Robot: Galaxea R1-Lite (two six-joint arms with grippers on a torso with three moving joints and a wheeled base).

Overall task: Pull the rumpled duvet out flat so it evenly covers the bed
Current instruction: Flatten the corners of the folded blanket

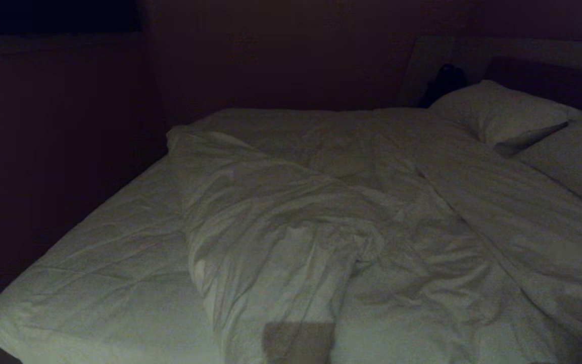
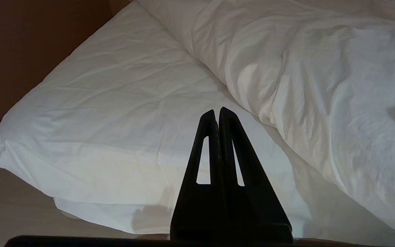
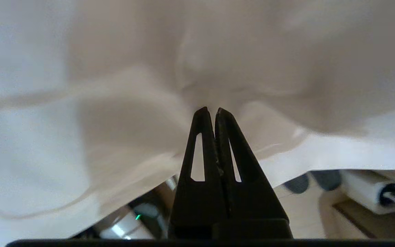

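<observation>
While my left gripper hangs off the near left corner with its black fingers pressed together on nothing, I see the wide low bed with its white quilted mattress bare along the left side. Right of that bare strip, the thick puffy white cloth duvet lies bunched in a creased ridge running near to far, the rest spread toward the right. Two white pillows sit far right by the dark headboard. My right gripper is clamped shut against duvet folds; whether cloth is pinched, I cannot tell.
</observation>
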